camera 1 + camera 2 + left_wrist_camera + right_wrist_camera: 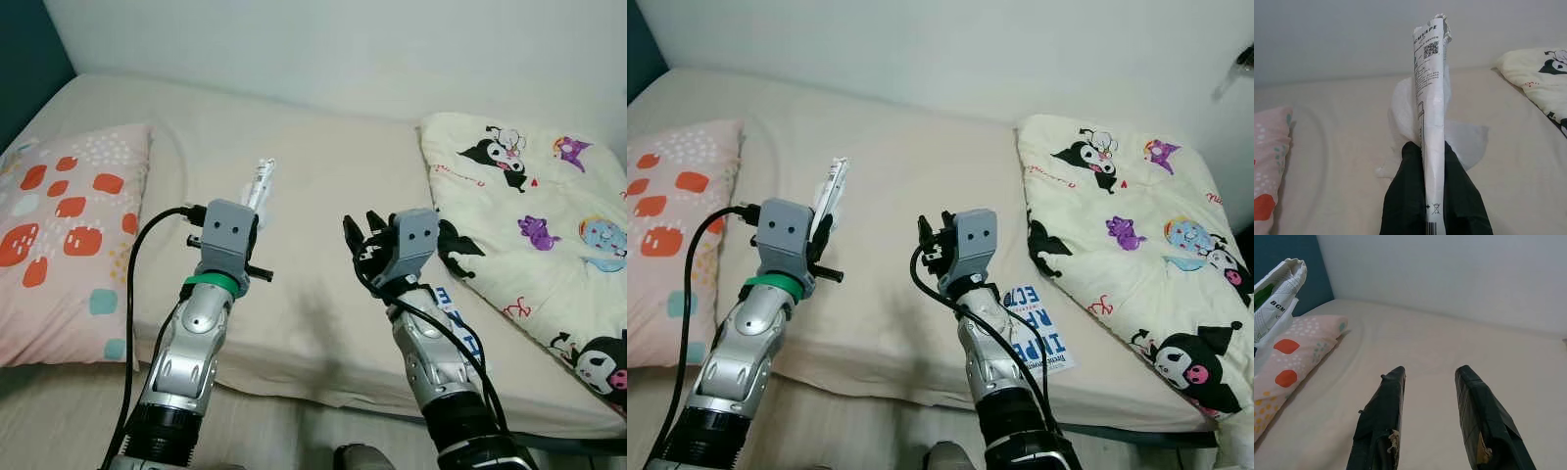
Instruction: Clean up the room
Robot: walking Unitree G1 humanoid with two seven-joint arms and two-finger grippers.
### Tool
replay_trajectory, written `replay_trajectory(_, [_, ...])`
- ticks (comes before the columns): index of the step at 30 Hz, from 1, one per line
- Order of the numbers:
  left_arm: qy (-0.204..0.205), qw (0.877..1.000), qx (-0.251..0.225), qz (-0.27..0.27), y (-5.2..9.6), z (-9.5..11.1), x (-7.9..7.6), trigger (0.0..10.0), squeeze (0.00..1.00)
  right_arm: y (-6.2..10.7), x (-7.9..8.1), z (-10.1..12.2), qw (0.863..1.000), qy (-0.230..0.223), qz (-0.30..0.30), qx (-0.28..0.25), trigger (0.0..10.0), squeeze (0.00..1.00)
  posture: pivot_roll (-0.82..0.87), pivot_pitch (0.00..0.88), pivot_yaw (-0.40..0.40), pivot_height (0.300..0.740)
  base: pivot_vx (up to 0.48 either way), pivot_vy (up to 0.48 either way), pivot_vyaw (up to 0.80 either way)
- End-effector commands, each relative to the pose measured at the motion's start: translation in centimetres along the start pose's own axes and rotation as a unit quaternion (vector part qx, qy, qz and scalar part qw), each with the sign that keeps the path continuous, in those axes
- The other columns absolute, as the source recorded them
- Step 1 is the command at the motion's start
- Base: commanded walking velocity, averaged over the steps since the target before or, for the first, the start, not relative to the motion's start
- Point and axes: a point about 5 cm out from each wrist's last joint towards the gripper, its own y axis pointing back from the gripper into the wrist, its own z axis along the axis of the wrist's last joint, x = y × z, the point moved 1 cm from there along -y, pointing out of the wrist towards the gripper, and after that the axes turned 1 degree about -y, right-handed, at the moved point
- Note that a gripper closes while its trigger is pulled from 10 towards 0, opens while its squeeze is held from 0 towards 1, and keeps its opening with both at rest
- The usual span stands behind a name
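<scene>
My left gripper (257,211) is raised over the beige bed (323,196) and shut on a flattened white printed wrapper (1431,98) with a crumpled white tissue (1464,139) behind it. The wrapper (261,181) sticks up past the fingers. In the right wrist view it shows as white packaging (1276,298) at the side. My right gripper (1430,377) hovers over the middle of the mattress, open, with nothing between its black fingers (1388,391). A blue-and-white printed sheet (1043,338) lies on the bed under my right forearm.
A pink pillow (69,235) with orange spots lies on the left of the bed. A cream cartoon-print blanket (539,215) covers the right side. A white wall (343,39) runs behind the bed, and a dark teal wall (24,59) stands at the left.
</scene>
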Motion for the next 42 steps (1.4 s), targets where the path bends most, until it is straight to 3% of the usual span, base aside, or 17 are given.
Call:
replay_trajectory(1, [0.001,1.0,0.002,-0.001,0.13,-0.31,-0.16,10.0,0.0,0.15,0.03,-0.18,1.0,-0.001,0.001,0.001,10.0,0.0,0.0,0.0,-0.038,0.74,0.0,0.0,0.0])
replay_trajectory(42, [0.004,1.0,0.001,-0.006,0.3,-0.22,-0.32,10.0,0.0,0.27,0.3,-0.36,1.0,0.001,0.006,0.007,10.0,0.0,0.01,0.0,-0.038,0.74,0.0,0.0,0.0])
